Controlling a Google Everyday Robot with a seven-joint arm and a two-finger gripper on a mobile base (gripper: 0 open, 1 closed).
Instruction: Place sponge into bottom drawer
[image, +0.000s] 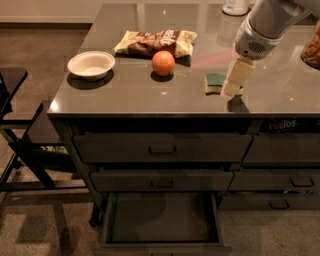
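Observation:
The sponge (215, 82), green on top with a pale yellow body, lies on the grey countertop (150, 95) right of centre. My gripper (233, 85) hangs from the arm at the upper right, its pale fingers pointing down over the sponge's right end and hiding that end. The bottom drawer (162, 218) is pulled open below the counter, showing a flat dark interior with nothing in it.
An orange (163, 63), a chip bag (156, 42) and a white bowl (91, 65) sit on the counter's left half. A jar (312, 47) stands at the right edge. Two shut handled drawers (162, 148) are above the open one. A dark chair (20, 145) stands at the left.

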